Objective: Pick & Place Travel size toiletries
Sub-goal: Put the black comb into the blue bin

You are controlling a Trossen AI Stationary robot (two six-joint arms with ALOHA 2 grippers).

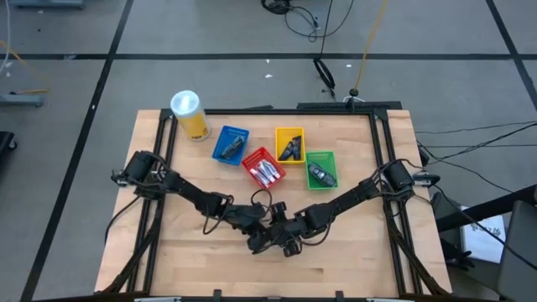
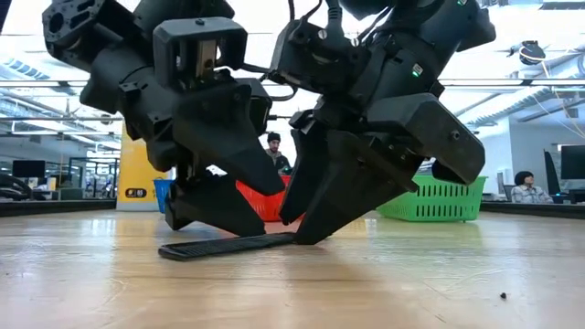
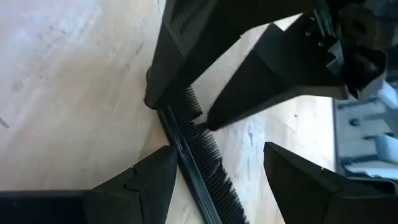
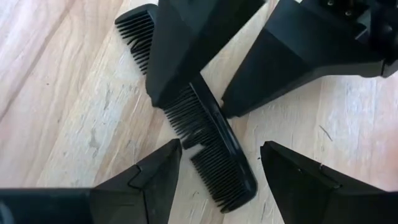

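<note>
Comb point(image 4: 211, 134), black plastic, lies flat on the wooden table point(image 1: 352, 252) in front of the baskets point(image 1: 277, 159), with both grippers point(image 4: 221, 171) point(image 3: 214, 174) straddling it, fingers spread apart, neither actually clamping it.

- The high view looks straight down from well above, taking in the whole pale wooden counter point(image 1: 352, 252) at frame centre.
- The low view sits at counter height, very near both grippers, facing level across the boards toward the room behind.
- Each wrist view looks closely down past its own dark fingers at the frame bottom.
- Low and both wrist views share the flat black plastic comb point(image 4: 211, 143) lying on the wood; the high view covers that same spot, lower centre.
</note>
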